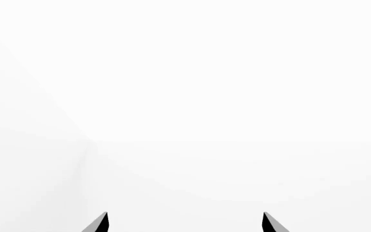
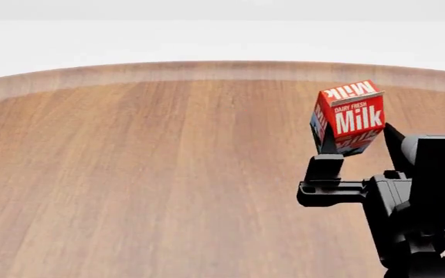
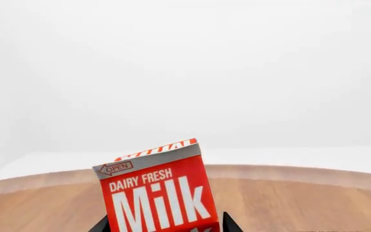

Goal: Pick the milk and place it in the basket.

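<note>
Red-topped carton: the milk [image 2: 349, 118] is hanging tilted above the wooden table [image 2: 145, 174], clear of its surface.
Right gripper [image 2: 354, 147]: I am pinching the milk's lower part between my two dark fingers [image 2: 328, 145], one on each side.
Left gripper [image 1: 185, 223]: my fingertips [image 1: 100, 223] are standing spread apart, closing on nothing, facing blank white.
Right wrist view: the milk [image 3: 156, 193] is filling the foreground, lettering facing me.

- The milk [image 2: 349, 117]: smooth printed card, red panels with a faint sheen.
- The surface [image 2: 145, 174]: matt wood grain, paler at its rim.
- Right claw [image 2: 359, 146]: matt black plastic.
</note>
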